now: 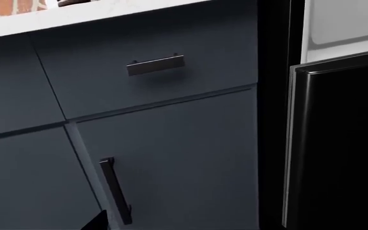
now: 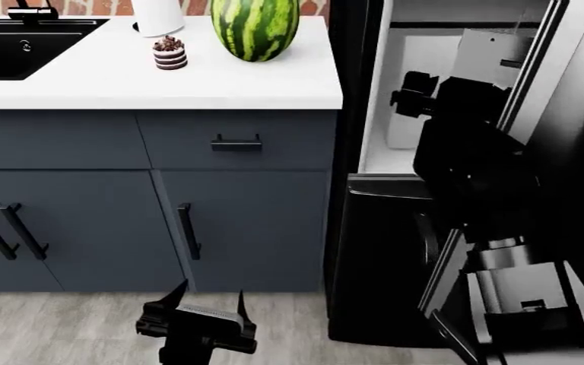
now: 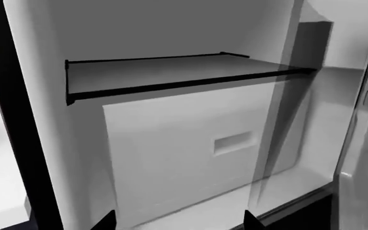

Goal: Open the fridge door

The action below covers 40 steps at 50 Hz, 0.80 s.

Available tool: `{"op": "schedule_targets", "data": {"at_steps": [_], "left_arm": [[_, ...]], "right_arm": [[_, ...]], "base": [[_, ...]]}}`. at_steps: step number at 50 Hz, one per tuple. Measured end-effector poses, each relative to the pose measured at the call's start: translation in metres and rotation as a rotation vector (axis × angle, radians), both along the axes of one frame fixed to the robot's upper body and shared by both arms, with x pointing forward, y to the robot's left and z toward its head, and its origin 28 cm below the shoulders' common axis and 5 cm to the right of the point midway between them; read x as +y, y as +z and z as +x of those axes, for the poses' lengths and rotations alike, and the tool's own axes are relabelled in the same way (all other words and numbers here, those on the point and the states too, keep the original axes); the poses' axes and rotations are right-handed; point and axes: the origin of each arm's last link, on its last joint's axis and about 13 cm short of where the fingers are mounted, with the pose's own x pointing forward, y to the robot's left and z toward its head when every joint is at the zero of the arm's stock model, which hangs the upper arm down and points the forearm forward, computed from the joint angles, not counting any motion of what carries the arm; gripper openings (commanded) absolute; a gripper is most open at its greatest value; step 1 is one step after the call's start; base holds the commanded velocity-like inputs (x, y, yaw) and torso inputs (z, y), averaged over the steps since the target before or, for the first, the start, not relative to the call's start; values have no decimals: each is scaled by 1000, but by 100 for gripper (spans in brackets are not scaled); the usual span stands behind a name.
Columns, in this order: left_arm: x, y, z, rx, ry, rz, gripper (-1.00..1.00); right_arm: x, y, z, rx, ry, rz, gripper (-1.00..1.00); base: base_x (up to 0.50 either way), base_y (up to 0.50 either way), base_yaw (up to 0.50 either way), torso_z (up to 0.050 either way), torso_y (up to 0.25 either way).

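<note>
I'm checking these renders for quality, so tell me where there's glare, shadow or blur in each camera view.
Head view: sharp, with a soft sheen on the watermelon. Left wrist view: a bright highlight runs down the edge of the black fridge drawer front. Right wrist view: slightly soft, with a shadow cast under the fridge shelf.

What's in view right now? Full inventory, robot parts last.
fridge door: 1, glossy black, swung open at right
fridge interior: 1, pale grey, one dark shelf
lower fridge drawer: 1, black, below the interior
cabinet fronts: several, slate-blue, black handles, left of fridge
countertop: 1, white
sink: 1, black, far left
watermelon: 1, green striped, on counter
small cake: 1, dark and white, beside watermelon
left gripper: black, fingers apart, low before cabinets
right arm: black, at fridge opening
</note>
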Motion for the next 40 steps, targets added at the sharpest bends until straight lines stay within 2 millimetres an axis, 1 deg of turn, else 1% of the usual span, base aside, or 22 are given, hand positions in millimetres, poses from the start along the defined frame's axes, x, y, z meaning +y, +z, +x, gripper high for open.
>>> {"op": "schedule_targets", "data": {"at_steps": [9,17,26,40], "left_arm": [[0,0,0,-1,-1,8,100],[0,0,0,-2,-4,12,100],[0,0,0,-1,-14,13,100],[-1,0,0,1,-33,19,100]], "right_arm": [[-11,-6,-10,1,-9,2,100],[-18,-8,-26,-34,-6,20,100],[-33,-13,-52,-96,-17,26,100],[-67,-26,-95,-188,-56,-14,100]], "base": [[0,0,0,0,0],[0,0,0,0,0],[0,0,0,0,0],[0,0,0,0,0]]}}
